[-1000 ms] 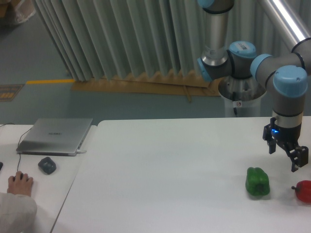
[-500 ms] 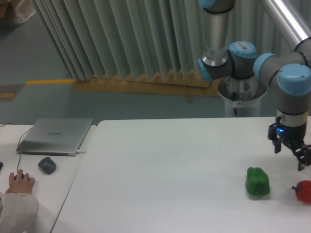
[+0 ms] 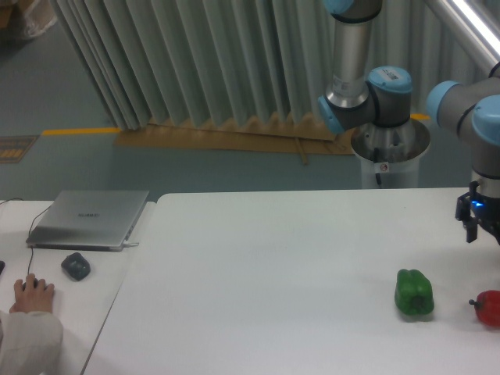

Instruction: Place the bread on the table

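The bread is out of view; no pale wedge shows anywhere on the white table (image 3: 273,266). My gripper (image 3: 478,225) hangs at the far right edge of the picture, above the table and up-right of the green pepper. Only its dark body with a blue light and part of one finger show. The frame edge cuts off the other finger, but the gripper is open and holding nothing.
A green bell pepper (image 3: 414,293) lies on the table at the right, with a red round fruit (image 3: 489,308) beside it at the frame edge. On the left desk are a laptop (image 3: 90,219), a dark mouse (image 3: 76,266) and a person's hand (image 3: 33,293).
My arm has swung to the right, carrying the gripper from above the pepper and fruit to the frame's right edge, where one of its fingers has left the view. The pepper and fruit have not moved.
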